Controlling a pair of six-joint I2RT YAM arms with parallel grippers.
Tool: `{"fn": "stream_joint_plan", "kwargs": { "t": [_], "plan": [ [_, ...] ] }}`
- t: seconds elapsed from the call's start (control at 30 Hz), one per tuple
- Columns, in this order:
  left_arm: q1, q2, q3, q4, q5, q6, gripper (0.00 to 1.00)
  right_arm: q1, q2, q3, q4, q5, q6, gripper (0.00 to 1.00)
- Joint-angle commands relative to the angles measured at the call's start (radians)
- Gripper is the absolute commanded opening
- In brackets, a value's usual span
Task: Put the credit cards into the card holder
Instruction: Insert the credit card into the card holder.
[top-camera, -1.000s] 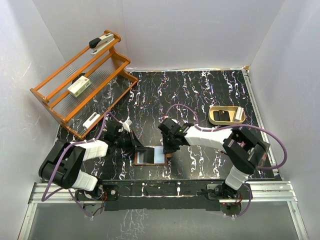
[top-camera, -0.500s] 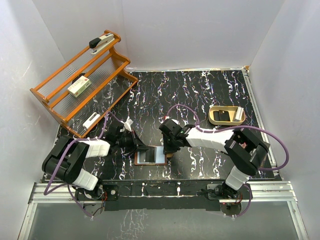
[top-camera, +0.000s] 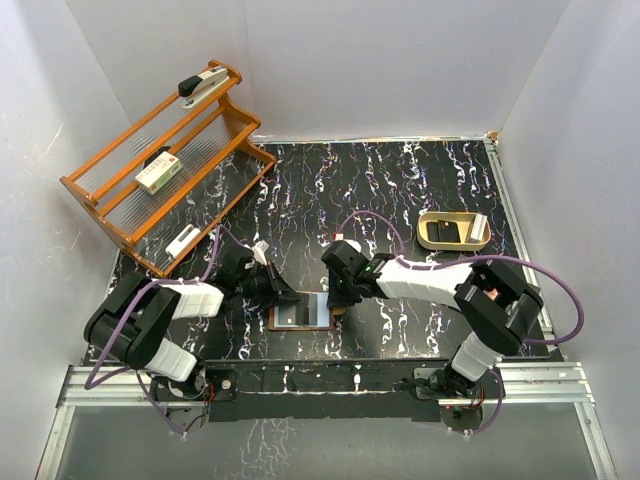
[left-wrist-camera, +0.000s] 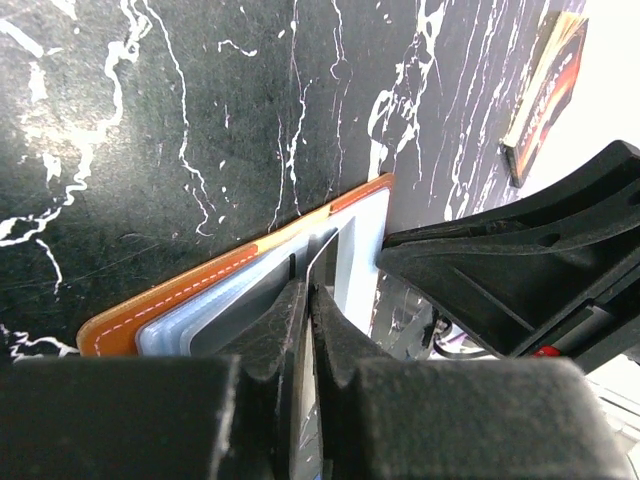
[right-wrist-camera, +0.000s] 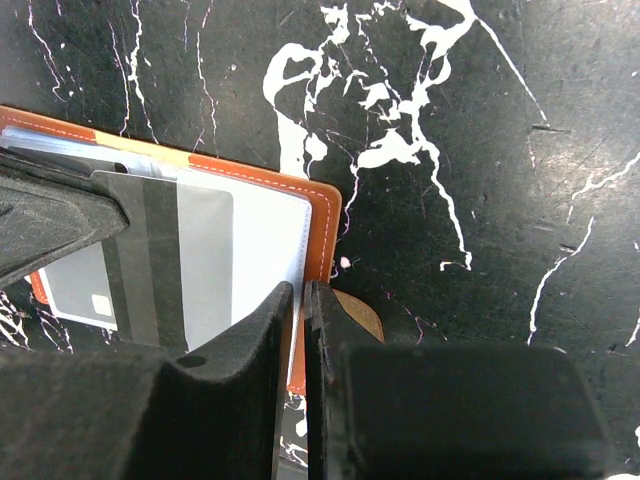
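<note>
The brown card holder (top-camera: 322, 322) lies open near the front edge, pale pockets up. My left gripper (top-camera: 278, 296) is shut on a grey credit card with a dark stripe (right-wrist-camera: 200, 265) and holds it slanted over the holder's left half. In the left wrist view the card's thin edge shows between my gripper's (left-wrist-camera: 308, 290) fingers, above the holder's orange-stitched edge (left-wrist-camera: 170, 298). My right gripper (top-camera: 338, 300) is shut on the holder's right edge (right-wrist-camera: 325, 215); its fingers (right-wrist-camera: 303, 300) pinch that flap beside the snap tab (right-wrist-camera: 362, 312). Other cards sit in the left pockets.
An orange wooden rack (top-camera: 110, 215) stands at the back left with a stapler (top-camera: 203, 82), a white-and-green box (top-camera: 158, 173) and a small white item (top-camera: 182, 240). A tan curved object (top-camera: 452, 230) sits at the right. A dark lettered book (left-wrist-camera: 545, 95) shows far off.
My left gripper has edged toward the holder with the card, which now covers more of the left half. My right gripper has not moved, still on the holder's right edge.
</note>
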Motion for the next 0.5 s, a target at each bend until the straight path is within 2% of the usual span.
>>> {"fn": "stream_joint_plan", "kwargs": {
  "t": [0.0, 0.2, 0.47],
  "plan": [
    [-0.01, -0.066, 0.003, -0.105, -0.092, 0.01, 0.07, 0.009, -0.003, -0.024, -0.049, 0.028, -0.004, 0.11],
    [-0.01, -0.177, 0.051, -0.309, -0.159, 0.034, 0.34, 0.011, -0.106, 0.01, -0.11, 0.036, -0.014, 0.22],
    [-0.012, -0.278, 0.103, -0.494, -0.191, 0.066, 0.51, 0.009, -0.158, 0.022, -0.161, 0.109, -0.054, 0.33]
  ]
}}
